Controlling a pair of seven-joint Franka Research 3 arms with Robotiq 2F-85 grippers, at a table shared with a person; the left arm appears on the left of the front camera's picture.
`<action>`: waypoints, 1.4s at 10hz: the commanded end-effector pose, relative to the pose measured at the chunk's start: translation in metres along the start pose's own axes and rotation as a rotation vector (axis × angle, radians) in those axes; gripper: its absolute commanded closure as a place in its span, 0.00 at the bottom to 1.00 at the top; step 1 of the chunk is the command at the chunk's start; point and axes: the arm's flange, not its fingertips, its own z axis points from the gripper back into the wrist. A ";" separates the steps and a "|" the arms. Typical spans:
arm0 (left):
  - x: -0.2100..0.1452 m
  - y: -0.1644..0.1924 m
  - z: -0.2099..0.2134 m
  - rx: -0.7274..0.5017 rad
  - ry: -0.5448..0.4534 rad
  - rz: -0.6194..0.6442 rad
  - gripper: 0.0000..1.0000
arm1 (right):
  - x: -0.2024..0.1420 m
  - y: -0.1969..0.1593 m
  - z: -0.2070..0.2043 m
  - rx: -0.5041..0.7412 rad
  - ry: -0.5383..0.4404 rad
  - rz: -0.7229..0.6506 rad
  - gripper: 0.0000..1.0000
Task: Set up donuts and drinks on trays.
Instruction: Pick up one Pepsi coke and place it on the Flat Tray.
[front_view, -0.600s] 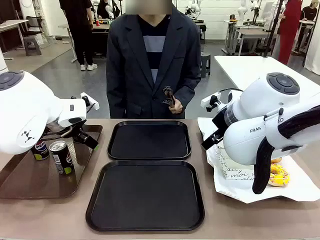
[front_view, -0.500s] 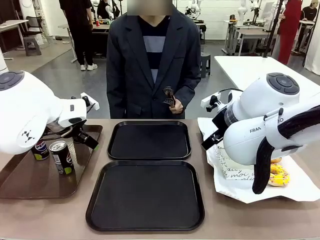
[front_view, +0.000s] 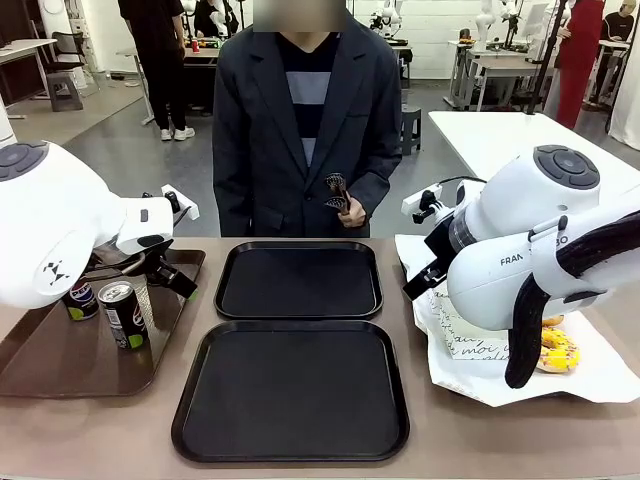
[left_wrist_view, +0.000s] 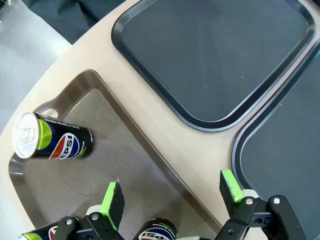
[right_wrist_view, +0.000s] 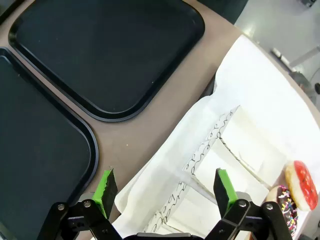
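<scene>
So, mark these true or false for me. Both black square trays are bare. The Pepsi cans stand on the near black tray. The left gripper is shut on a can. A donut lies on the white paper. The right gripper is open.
1. The near black square plastic tray and the far black square plastic tray are bare. True.
2. The slim black Pepsi cans stand on the near black tray. False: they stand on the brown rectangular tray at the robot's left.
3. The left gripper is shut on a can. False: its jaws are open, over the brown tray.
4. A sprinkled ring donut lies on the white paper. True.
5. The right gripper is open. True.
</scene>
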 end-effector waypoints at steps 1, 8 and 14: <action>0.000 0.001 0.000 0.000 0.000 0.001 0.00 | 0.000 0.000 0.000 0.000 0.000 0.000 0.00; -0.022 -0.014 0.035 0.132 0.010 -0.126 0.00 | -0.018 0.010 0.033 0.004 -0.002 0.048 0.00; -0.158 -0.007 0.162 0.065 -0.001 -0.132 0.00 | -0.165 0.042 0.191 -0.109 0.165 0.181 0.00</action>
